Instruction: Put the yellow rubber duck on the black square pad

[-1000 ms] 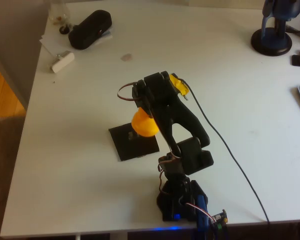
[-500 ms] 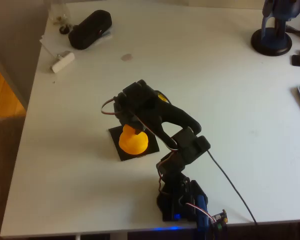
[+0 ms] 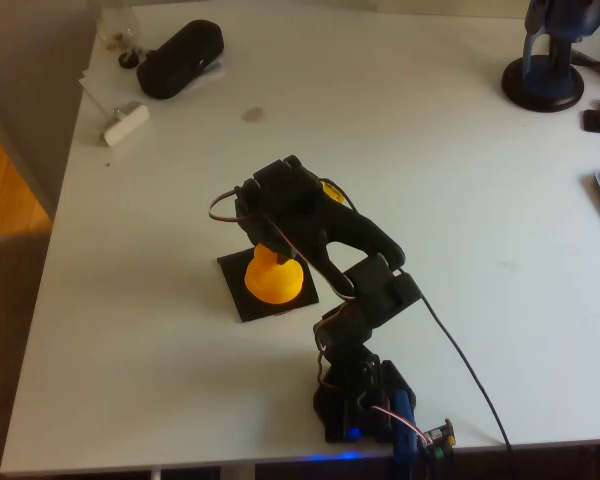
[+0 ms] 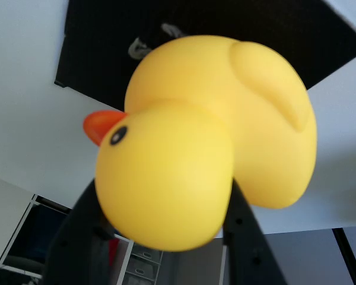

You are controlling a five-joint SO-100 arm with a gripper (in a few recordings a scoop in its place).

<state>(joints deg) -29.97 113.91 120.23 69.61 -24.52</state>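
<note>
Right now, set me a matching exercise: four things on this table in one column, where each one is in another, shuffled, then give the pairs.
1. yellow rubber duck
2. black square pad
3. black pouch
4. gripper

A. far left corner of the table in the overhead view
B. flat on the table under the duck
C. closed on the duck's head
D. over the pad, held by its head

Pairs: 1-D, 2-B, 3-A, 4-C
</note>
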